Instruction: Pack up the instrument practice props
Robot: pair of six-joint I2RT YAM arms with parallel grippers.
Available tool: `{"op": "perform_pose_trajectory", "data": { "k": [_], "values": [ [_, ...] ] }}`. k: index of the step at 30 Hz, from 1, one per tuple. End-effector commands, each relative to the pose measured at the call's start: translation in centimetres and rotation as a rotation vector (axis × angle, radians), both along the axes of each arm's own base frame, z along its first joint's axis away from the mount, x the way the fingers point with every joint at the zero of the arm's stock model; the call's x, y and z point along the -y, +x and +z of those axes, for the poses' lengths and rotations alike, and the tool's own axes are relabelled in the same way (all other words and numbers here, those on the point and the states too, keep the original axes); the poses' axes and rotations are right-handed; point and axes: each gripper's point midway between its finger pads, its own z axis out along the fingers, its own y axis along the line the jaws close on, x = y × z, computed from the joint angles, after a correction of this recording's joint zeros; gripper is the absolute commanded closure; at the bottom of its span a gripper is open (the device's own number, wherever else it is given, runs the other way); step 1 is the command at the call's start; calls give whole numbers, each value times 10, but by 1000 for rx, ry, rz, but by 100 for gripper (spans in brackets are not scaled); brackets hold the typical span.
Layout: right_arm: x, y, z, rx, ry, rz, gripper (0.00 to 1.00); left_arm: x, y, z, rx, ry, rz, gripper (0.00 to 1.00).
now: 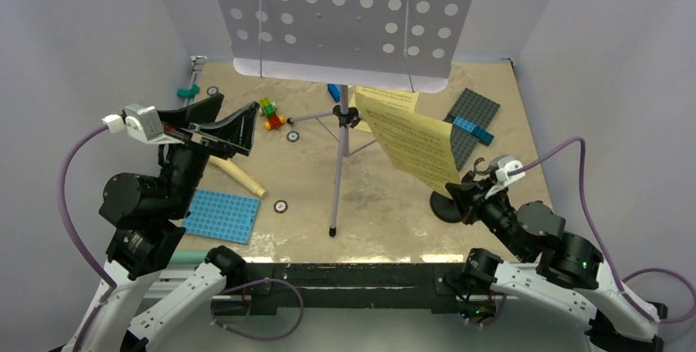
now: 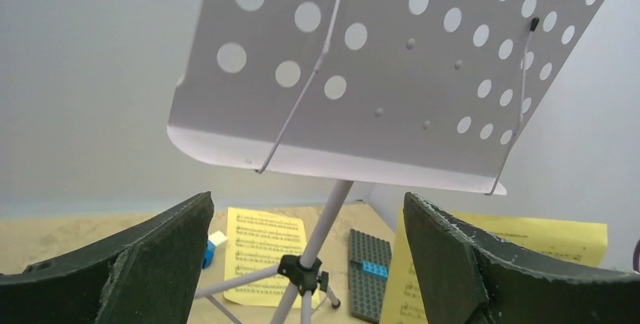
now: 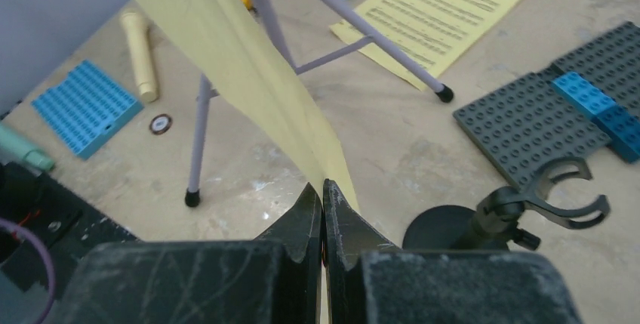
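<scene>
The tall music stand rises mid-table, its perforated lilac desk filling the top of the overhead view. My left gripper hangs raised to its left, open and empty; in its wrist view the gripper faces the desk and pole. My right gripper is shut on the lower edge of a yellow sheet-music page, lifted and slanting up. A second page lies flat behind the stand. The cream microphone lies at the left. The black mic stand stands beneath my right gripper.
A blue baseplate lies near the left arm. A grey baseplate carrying a blue brick sits at the back right. Colourful bricks and small round discs dot the table. Walls close in on three sides.
</scene>
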Motion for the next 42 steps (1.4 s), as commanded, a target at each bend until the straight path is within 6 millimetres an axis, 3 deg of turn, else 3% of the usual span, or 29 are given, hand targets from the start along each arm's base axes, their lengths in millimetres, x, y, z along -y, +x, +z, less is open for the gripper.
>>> {"op": "perform_pose_trajectory", "data": {
  "k": [1, 7, 15, 23, 27, 35, 42],
  "values": [
    [22, 27, 24, -19, 15, -261, 100, 3, 2, -15, -78, -54, -20, 0],
    [8, 54, 48, 7, -87, -324, 100, 5, 0, -19, -102, -65, -41, 0],
    [9, 105, 36, -21, -255, -424, 100, 8, -1, -31, -130, -63, -60, 0],
    [3, 160, 60, 4, -268, -515, 100, 10, -1, -36, -139, -61, -71, 0],
    [7, 182, 56, -23, -251, -547, 100, 10, -3, -38, -139, -60, -77, 0],
    [25, 206, 32, -61, -211, -613, 100, 16, 0, -54, -155, -52, -93, 0],
    [25, 200, 25, -50, -142, -621, 100, 19, 5, -59, -156, -33, -90, 0]
  ]
}}
